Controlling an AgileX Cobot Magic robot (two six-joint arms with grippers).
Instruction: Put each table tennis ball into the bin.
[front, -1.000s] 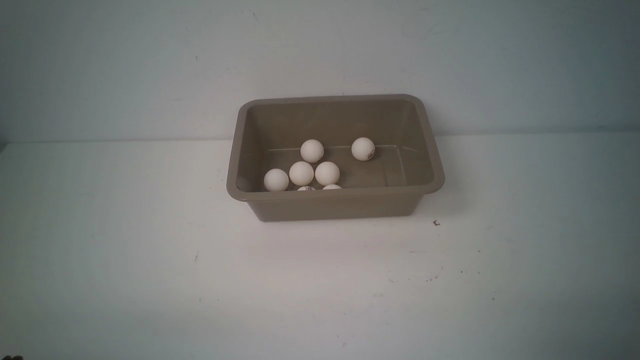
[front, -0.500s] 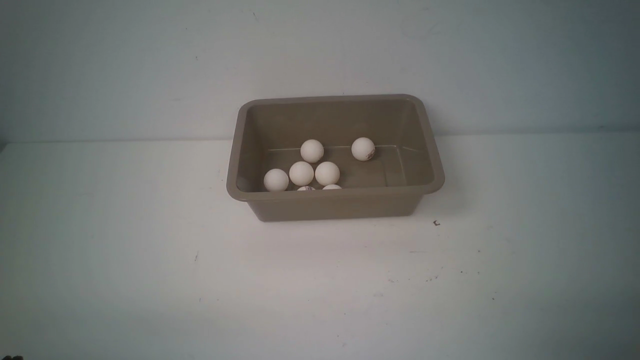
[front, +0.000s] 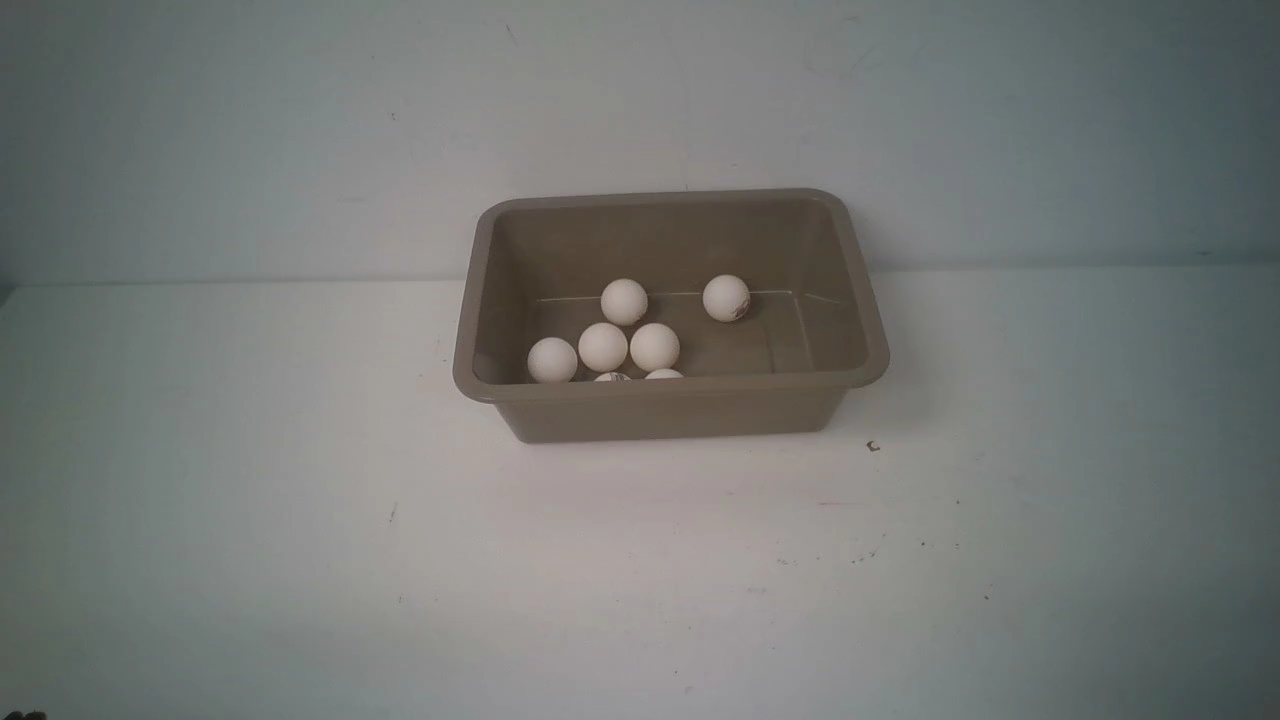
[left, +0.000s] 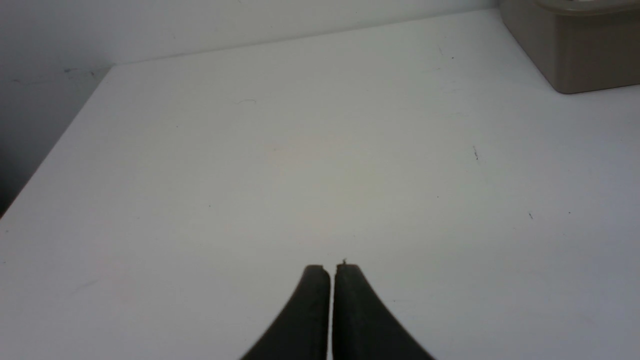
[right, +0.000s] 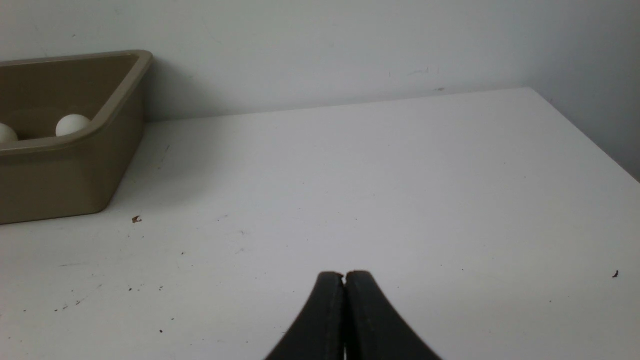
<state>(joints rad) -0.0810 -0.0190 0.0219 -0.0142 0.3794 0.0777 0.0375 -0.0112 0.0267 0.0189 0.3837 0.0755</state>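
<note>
Now the bin (front: 670, 405) is sitting on the white table (front: 300, 550) just above the middle of the front view, its long side facing the camera and its far rim lying close to the pale wall (front: 250, 130). All the table tennis balls (front: 603, 347) that are showing are lying inside it, seven in all. Taking the bin's floor as a clock face, four are bunching toward 8 o'clock: one (front: 552, 360) is lying nearest the left wall, two are touching side by side next to it, and one (front: 624, 301) is sitting just beyond that pair toward 11 o'clock. Another ball (front: 726, 297), bearing a small dark mark, is resting apart at about 1 o'clock. Two more (front: 663, 374) are peeking over the near rim at 6 o'clock, mostly hidden by it.

Only the dark tip of the left gripper is appearing in the front view, at the bottom left corner. In the left wrist view the left gripper (left: 330, 267) is hovering over bare table with its dark fingers pressed together and nothing between them; a corner of the bin is showing far off. In the right wrist view the right gripper (right: 344, 274) is likewise closed and carrying nothing, poised over table that is speckled with small dark flecks (right: 136, 219), well apart from the bin.
</note>
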